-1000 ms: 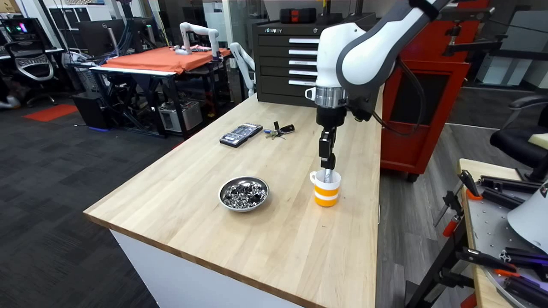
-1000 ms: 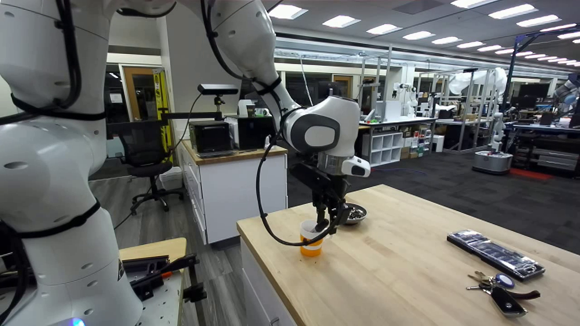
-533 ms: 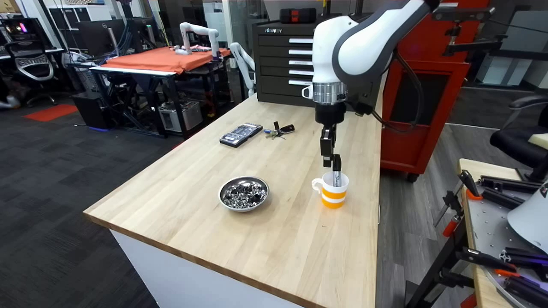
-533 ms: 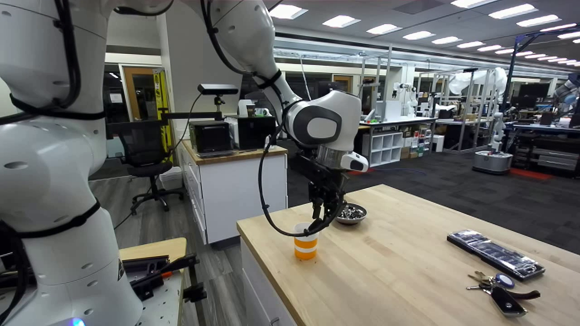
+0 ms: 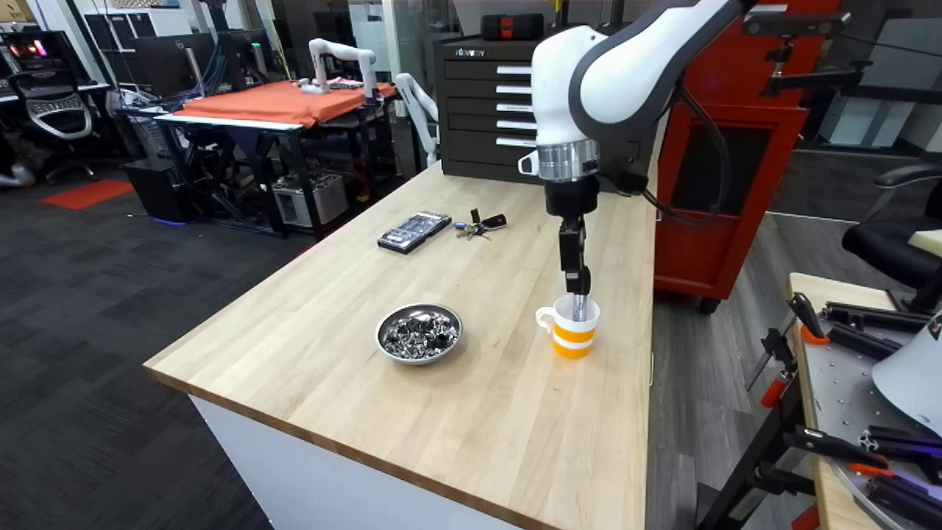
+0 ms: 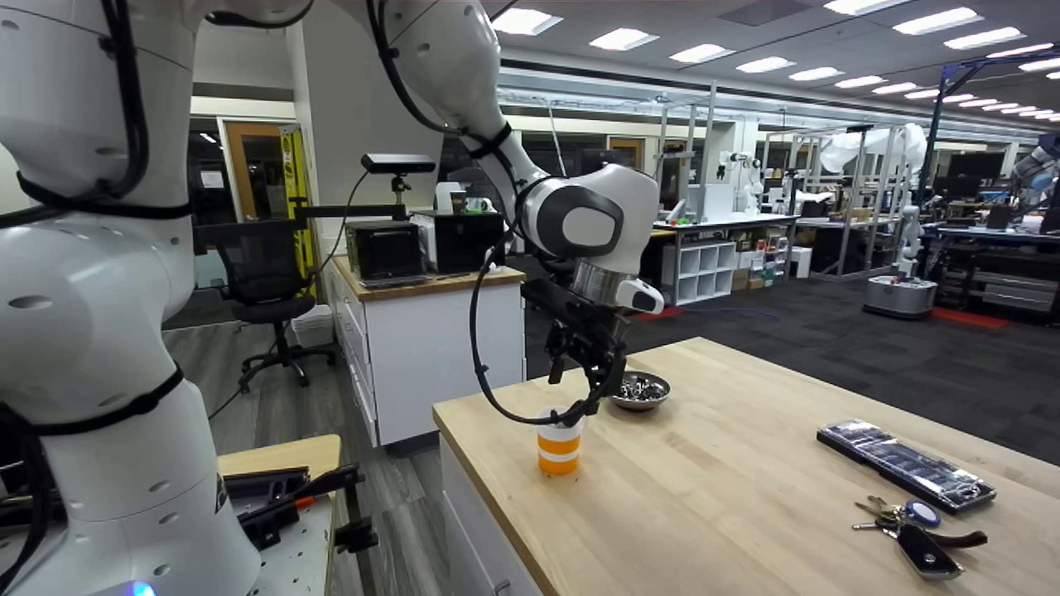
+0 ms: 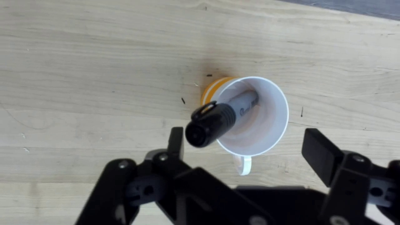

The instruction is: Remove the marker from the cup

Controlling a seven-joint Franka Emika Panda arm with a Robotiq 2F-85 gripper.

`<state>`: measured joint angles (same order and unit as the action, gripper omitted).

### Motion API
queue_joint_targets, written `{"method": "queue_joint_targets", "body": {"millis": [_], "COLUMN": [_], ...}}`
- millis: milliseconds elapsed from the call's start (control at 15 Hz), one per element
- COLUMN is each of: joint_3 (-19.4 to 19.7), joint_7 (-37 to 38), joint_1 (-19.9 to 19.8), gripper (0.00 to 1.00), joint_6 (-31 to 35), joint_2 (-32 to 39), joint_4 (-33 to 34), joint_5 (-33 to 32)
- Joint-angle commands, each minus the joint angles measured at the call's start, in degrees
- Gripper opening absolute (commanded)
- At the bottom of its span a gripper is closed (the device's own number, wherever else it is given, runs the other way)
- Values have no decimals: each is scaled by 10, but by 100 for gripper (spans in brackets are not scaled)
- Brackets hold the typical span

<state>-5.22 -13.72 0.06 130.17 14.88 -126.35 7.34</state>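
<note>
The marker (image 7: 215,122) stands slanted in the cup (image 7: 279,112), its black cap jutting over the rim and its grey barrel inside. In the wrist view my gripper (image 7: 246,145) is open, with the cap close by the left fingertip; whether they touch I cannot tell. White with orange bands, the cup (image 5: 572,349) is upright on the table, handle toward the bowl side. In an exterior view my gripper (image 5: 577,283) is right above the cup and covers the cap; only the marker's barrel (image 5: 580,309) shows. The marker is hidden in another exterior view, where a cable crosses the cup (image 6: 558,458).
A metal bowl (image 5: 418,360) of small metal bits stands beside the cup. Farther along the wooden table (image 5: 353,383) lie a flat black case (image 5: 413,232) and keys (image 5: 478,225). The cup is near a table edge. A loose cable (image 6: 476,331) hangs from the arm.
The cup first shifted slightly and turned, its handle swinging around; since half a second ago it has stayed still. The jaws have spread wider, and the gripper has moved a little upward.
</note>
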Motion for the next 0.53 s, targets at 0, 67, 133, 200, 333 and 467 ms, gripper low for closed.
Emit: {"method": "queue_joint_targets", "body": {"millis": [0, 67, 133, 200, 333, 467], "joint_3": [5, 5, 4, 4, 3, 4], "joint_7": [-11, -14, -18, -21, -29, -33], "joint_1": [-3, -3, -3, -3, -3, -2], "gripper": [100, 100, 100, 100, 100, 100], "joint_6": [-36, -38, -39, -38, -22, -21], "joint_2": [-27, -28, -27, -27, -24, -20], "joint_4": [-12, -13, -14, -16, -20, -19], "joint_5": [-7, -4, -1, 1, 0, -3]}}
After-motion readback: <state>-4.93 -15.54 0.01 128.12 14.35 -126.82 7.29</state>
